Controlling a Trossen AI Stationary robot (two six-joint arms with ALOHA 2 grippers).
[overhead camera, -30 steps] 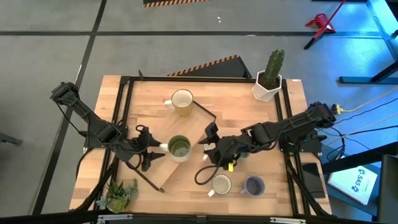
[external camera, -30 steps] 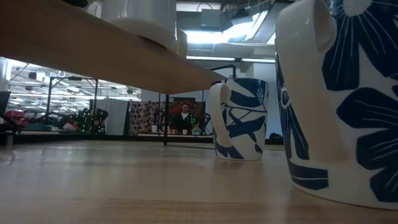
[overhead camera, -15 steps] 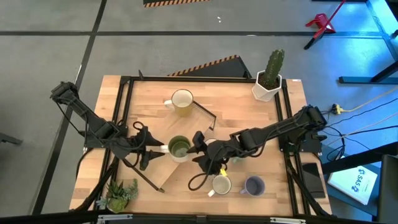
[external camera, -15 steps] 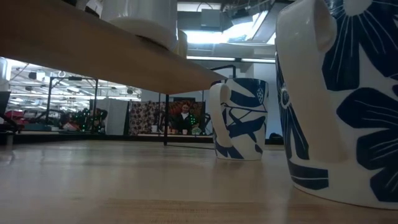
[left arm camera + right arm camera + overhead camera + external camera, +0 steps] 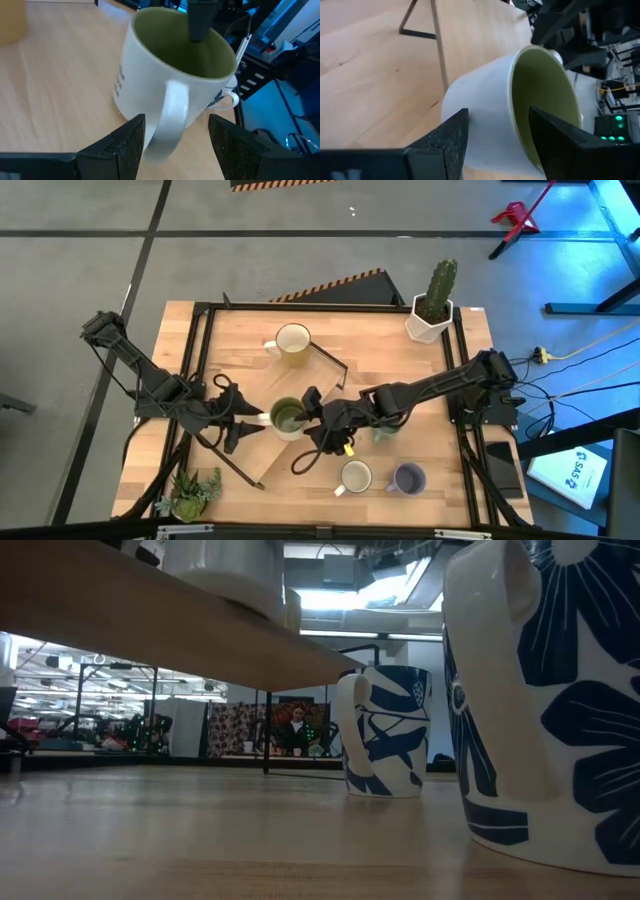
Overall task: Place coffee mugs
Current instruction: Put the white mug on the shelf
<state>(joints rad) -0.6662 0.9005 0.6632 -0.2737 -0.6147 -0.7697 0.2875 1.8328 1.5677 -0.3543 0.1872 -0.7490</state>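
Reaching farther across the bench [image 5: 400,355] than a second ago, the right pincer [image 5: 311,408] now stands spread at the olive-lined mug [image 5: 288,418] on the raised board, while the left pincer [image 5: 247,423] straddles its handle, spread, gripping nothing. A handover or joint grasp looks close. Counted from above: four mugs clearly visible, including cream [image 5: 292,343], white [image 5: 355,477] and lavender [image 5: 408,478]; one cactus pot [image 5: 430,318].

Four mugs stand upright on the worktop in the high view: a white olive-lined mug [image 5: 288,418] at centre, a cream mug [image 5: 292,342] above it, and a white mug [image 5: 355,477] beside a lavender mug [image 5: 408,478] at lower right.
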